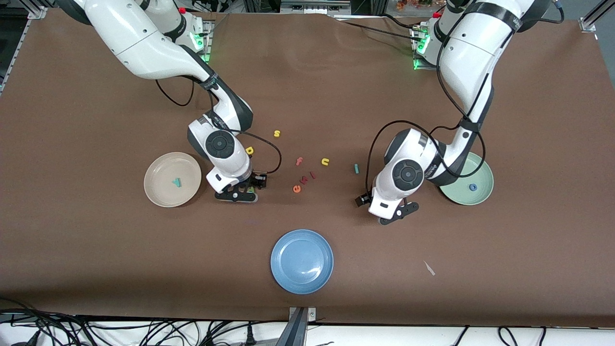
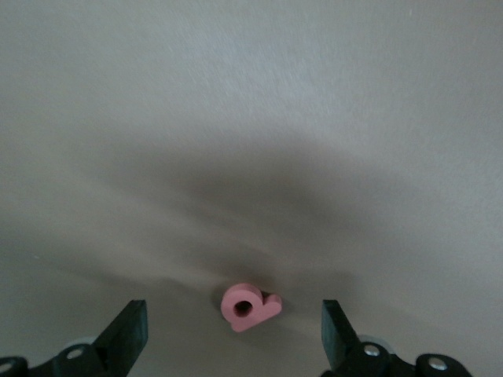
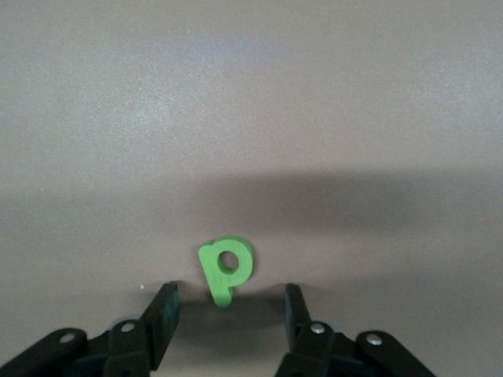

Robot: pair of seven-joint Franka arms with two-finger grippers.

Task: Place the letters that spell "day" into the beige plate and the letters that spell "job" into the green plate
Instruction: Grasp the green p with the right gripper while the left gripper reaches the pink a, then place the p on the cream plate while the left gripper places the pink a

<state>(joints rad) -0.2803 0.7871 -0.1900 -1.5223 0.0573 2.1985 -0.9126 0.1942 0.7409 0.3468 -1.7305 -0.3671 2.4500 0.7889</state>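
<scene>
On brown table, green "d" between half-open right pincer fingers, ungripped; pink "b" between wide-open left pincer.

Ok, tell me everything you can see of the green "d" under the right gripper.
The green "d" is a small chunky letter in bright matte green, like foam or painted wood, with a round bowl pierced by a hole and a short stem. It lies flat on the brown table, beside the beige plate. The right gripper is low over it, one finger on each side, not visibly touching it.
</scene>
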